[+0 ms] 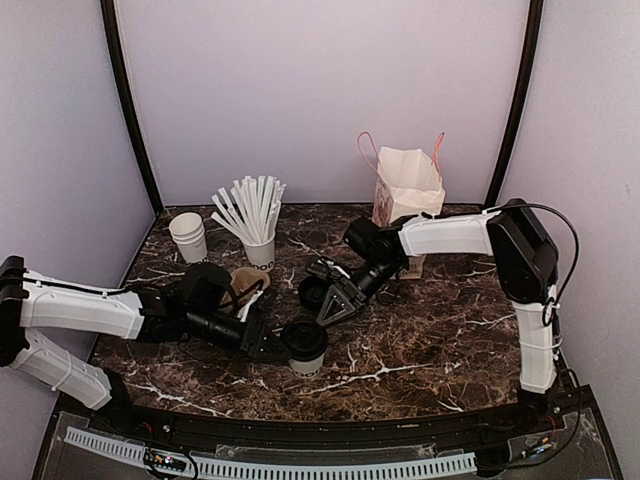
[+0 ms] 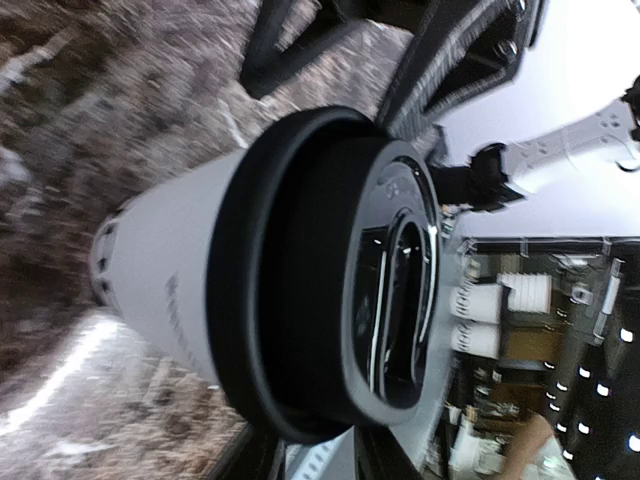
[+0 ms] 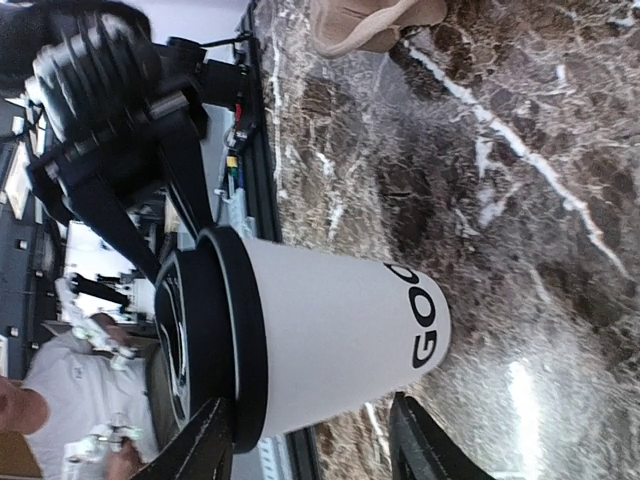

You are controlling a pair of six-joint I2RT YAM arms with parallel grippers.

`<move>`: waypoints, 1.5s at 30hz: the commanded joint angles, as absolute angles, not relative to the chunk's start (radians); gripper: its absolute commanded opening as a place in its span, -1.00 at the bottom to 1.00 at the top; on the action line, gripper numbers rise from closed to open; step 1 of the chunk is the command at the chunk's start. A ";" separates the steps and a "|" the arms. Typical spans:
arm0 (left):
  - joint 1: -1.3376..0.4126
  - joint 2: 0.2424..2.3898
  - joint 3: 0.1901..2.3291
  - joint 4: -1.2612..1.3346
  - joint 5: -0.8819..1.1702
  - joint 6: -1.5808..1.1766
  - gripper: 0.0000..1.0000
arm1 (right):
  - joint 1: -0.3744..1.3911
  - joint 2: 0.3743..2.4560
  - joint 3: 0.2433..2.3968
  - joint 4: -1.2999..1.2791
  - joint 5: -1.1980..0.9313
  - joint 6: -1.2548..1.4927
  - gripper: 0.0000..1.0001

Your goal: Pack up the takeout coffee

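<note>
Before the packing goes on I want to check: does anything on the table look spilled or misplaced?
No spill shows. The small white paper cup with the black dome lid stands upright, lid on. A tan cardboard piece, perhaps a cup carrier, lies loose on the dark marble table, apart from the cup.

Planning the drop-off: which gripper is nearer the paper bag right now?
Right. The right gripper hangs in front of the paper bag and to its left; the left gripper is farther off, down at the takeout coffee.
</note>
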State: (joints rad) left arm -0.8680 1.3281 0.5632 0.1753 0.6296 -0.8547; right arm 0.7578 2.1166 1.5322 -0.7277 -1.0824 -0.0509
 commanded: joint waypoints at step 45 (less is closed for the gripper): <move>-0.846 0.946 0.729 -0.242 -0.281 -0.521 0.67 | 1.057 1.969 1.736 -0.863 -0.382 -0.560 0.82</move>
